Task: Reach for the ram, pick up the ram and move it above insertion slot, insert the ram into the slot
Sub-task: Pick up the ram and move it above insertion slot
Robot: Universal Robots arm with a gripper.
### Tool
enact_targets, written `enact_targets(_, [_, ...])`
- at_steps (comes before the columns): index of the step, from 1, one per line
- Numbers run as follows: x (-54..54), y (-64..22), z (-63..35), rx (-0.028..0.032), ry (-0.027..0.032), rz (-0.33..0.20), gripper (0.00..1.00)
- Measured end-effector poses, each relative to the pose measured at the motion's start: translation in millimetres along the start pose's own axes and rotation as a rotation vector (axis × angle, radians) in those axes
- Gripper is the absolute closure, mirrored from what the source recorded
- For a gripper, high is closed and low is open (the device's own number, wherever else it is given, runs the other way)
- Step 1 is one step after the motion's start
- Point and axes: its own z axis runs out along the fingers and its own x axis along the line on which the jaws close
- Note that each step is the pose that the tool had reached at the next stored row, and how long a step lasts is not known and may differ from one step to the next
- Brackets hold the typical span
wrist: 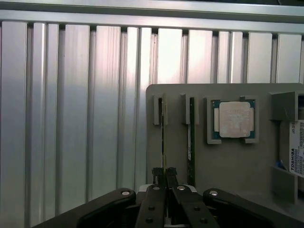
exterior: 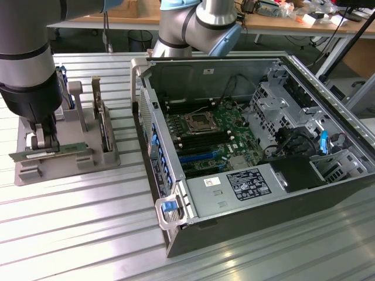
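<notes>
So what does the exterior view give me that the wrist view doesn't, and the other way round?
Exterior view adds: the open computer case, its motherboard with black memory slots and blue sockets, plus the robot arm.
Wrist view adds: the square silver processor chip and a hard drive's Toshiba label.
Shared: the grey holder on the ribbed metal table, and the pincer shut on the ram.

Wooden desks point(exterior: 275, 24) behind ribbed tabletop point(exterior: 88, 234)
</notes>
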Motion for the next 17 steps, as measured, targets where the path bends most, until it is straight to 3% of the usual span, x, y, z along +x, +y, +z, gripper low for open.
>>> enact_targets(17, [-0.7,1.7,-35.5,0.0001,0.0000,0.000,0.88])
